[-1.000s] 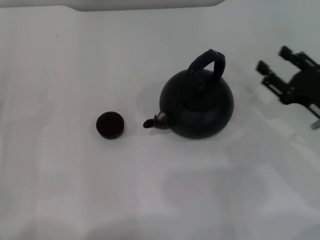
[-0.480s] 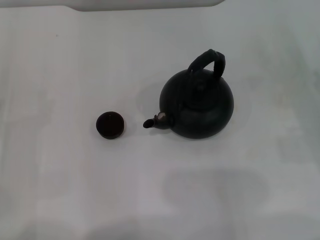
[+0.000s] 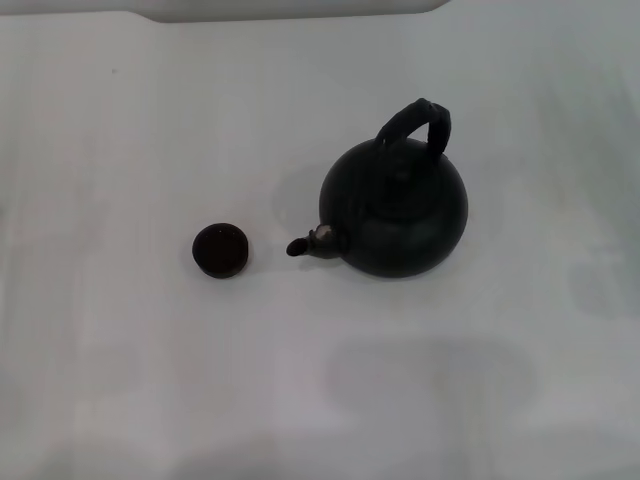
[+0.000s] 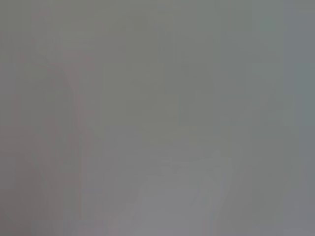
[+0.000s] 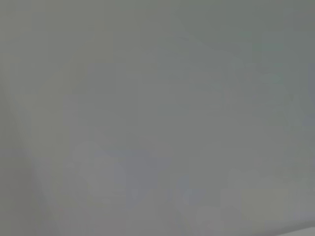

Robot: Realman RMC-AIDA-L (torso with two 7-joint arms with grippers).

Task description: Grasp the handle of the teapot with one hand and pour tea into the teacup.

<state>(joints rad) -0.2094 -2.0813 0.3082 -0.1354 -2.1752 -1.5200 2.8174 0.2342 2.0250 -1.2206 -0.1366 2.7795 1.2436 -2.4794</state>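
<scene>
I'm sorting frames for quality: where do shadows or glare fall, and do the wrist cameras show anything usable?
Head view: soft even light, with a faint shadow beside the teapot, toward the teacup, and dim patches on the table nearer the robot; no harsh glare. Left and right wrist views: only featureless grey, nothing resolvable. No hand shows anywhere.

no readable text, labels, brands or numbers anywhere
</scene>
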